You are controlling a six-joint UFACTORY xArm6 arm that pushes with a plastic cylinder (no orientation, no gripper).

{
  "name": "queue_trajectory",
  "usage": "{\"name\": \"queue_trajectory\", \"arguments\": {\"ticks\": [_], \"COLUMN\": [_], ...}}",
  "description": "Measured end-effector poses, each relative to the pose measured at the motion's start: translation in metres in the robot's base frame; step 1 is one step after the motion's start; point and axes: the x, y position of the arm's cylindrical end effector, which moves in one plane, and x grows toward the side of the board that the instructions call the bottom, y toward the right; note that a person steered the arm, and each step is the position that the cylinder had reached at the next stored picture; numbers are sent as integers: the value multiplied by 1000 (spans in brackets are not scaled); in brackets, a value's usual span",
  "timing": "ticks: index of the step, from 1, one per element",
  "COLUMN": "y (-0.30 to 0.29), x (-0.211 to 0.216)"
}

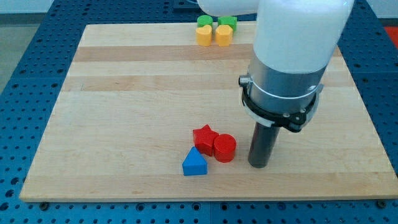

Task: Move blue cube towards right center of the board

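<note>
One blue block, triangular rather than cubic, is seen just below-left of the red cylinder. My tip is placed just right of that cylinder, apart from it. The cylinder could be struck first and the blue block driven leftward. No pincer is fitted; nothing is grasped.

Board: pale wood, visible grain, smooth matt finish. Beneath board, blue perforated surface, looks like painted metal. Above board: arm's white glossy shell, brushed grey metal collar, matt dark rod. On board: red cylinder, blue triangular block, smooth, plastic-looking, slight sheen
</note>
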Motion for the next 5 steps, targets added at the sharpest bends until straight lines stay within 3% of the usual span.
{"name": "queue_trajectory", "arguments": {"ticks": [3,5], "y": [-6,7], "x": [-50,-45]}}
